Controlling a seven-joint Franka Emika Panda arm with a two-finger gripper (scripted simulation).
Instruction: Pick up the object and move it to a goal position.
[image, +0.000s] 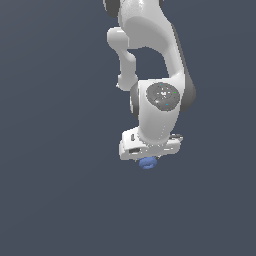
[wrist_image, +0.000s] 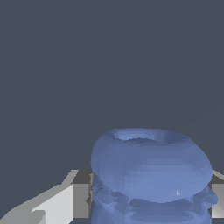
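The object (image: 147, 162) is a small matte blue ridged blob, like stacked rounded rings. In the exterior view it shows just under the white gripper (image: 148, 159), mostly hidden by the hand. In the wrist view the blue object (wrist_image: 148, 175) fills the space between the two fingers (wrist_image: 65, 203), whose pads press against its sides. The gripper is shut on it. Whether the object rests on the surface or hangs above it cannot be told.
The white arm (image: 155, 60) reaches down from the upper part of the exterior view. A plain dark grey-blue surface (image: 50, 200) lies all around. No goal marker shows.
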